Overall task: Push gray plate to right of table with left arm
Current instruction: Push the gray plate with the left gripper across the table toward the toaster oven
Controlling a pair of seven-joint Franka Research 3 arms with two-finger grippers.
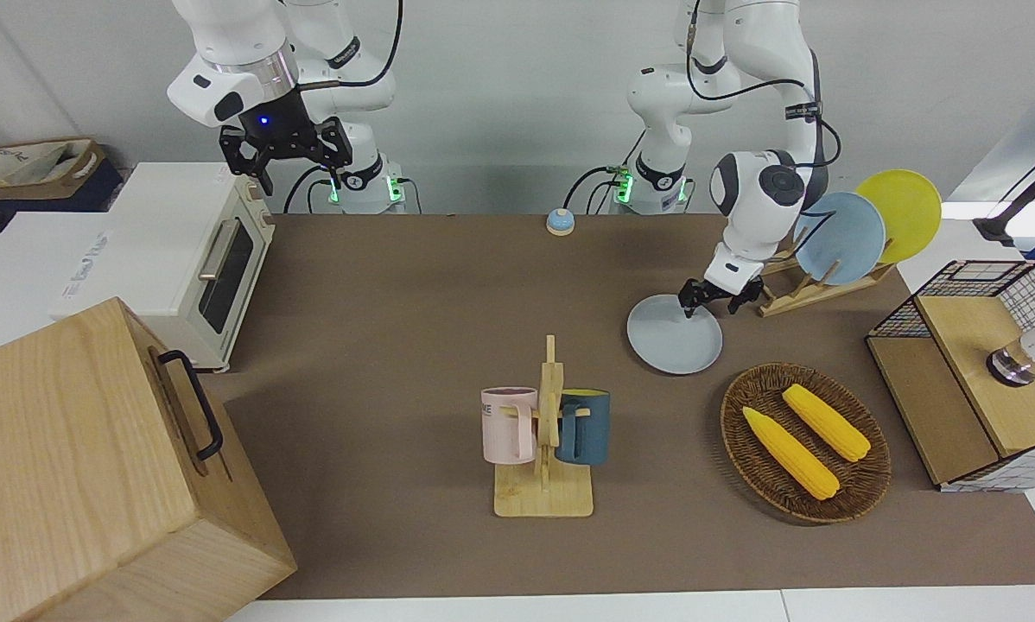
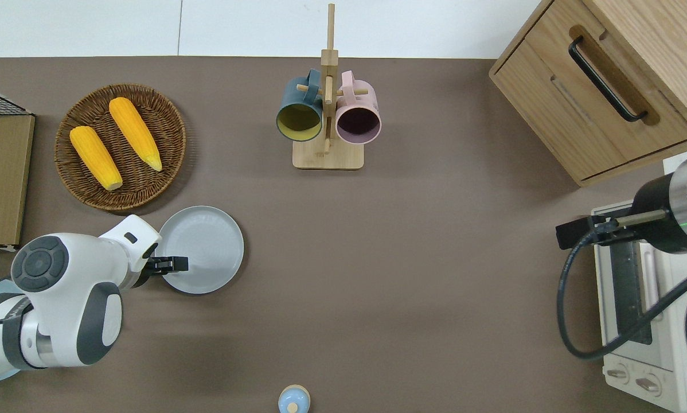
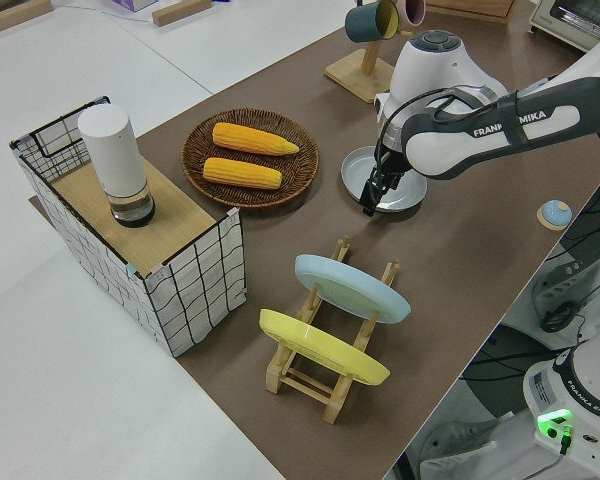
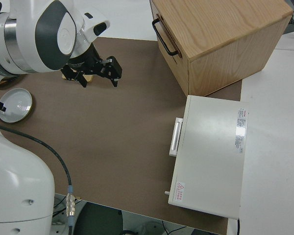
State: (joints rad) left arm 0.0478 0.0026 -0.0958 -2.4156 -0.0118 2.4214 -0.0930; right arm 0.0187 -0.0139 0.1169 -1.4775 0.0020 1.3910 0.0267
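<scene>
The gray plate (image 1: 675, 335) (image 2: 203, 249) lies flat on the brown table (image 1: 396, 345), beside the wicker basket and toward the left arm's end. My left gripper (image 1: 692, 307) (image 2: 178, 264) (image 3: 370, 200) is down at the plate's edge that faces the left arm's end of the table. Its fingers are open and the tips touch the plate just inside the rim. The right arm is parked with its gripper (image 1: 297, 173) (image 4: 99, 82) open and empty.
A wicker basket (image 2: 174, 172) holds two corn cobs. A wooden dish rack (image 1: 807, 294) carries a sky-blue plate (image 1: 841, 238) and a yellow plate (image 1: 906, 212). Mid-table stands a mug tree (image 2: 327, 155). A toaster oven (image 1: 180, 250) and a wooden cabinet (image 1: 77, 449) occupy the right arm's end.
</scene>
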